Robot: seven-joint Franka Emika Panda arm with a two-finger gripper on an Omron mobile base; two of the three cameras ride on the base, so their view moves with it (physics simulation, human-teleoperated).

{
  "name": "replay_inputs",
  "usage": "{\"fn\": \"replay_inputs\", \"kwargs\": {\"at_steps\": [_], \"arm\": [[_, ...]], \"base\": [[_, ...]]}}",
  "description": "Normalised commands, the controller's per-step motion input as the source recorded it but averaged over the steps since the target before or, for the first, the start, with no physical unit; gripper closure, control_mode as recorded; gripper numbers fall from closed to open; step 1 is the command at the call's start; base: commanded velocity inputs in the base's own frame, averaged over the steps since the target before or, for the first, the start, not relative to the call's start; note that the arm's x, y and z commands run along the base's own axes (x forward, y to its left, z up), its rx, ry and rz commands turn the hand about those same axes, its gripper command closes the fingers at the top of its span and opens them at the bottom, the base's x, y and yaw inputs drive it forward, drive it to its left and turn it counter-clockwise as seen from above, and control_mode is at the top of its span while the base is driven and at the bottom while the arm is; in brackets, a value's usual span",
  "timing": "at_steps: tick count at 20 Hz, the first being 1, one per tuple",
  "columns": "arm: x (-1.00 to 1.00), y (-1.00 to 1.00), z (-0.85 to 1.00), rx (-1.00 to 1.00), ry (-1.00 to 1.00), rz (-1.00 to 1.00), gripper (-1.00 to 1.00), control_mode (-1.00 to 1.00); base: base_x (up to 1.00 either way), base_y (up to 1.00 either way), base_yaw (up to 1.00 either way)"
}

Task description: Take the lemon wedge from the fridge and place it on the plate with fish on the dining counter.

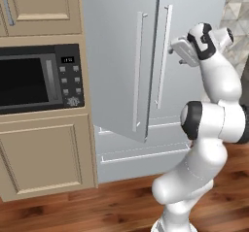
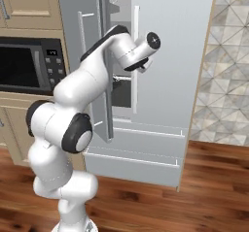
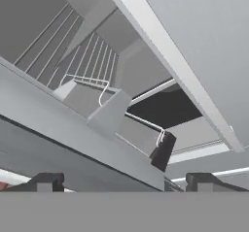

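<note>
Fridge [image 1: 194, 12] fills the frame centre, its left door [image 1: 119, 61] swung partly open; my fingers [image 3: 47, 181] stand apart, empty, facing grey shelves. Lemon wedge not yet spotted. I expect it light, soft, slippery: pinch gently across the rind.

We see the fridge [image 2: 160, 56] with its left door ajar — grey wire shelves [image 3: 90, 56] inside — standing on a reddish wood floor [image 1: 97, 207].
</note>
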Motion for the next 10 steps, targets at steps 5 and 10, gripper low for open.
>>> {"fn": "replay_inputs", "kwargs": {"at_steps": [5, 10], "arm": [[0.53, 0.23, -0.06, 0.00, 0.00, 0.00, -1.00, -1.00], [0.24, 0.48, -0.01, 0.00, 0.00, 0.00, -1.00, -1.00]], "base": [[0.00, 0.00, 0.00], [0.00, 0.00, 0.00]]}}
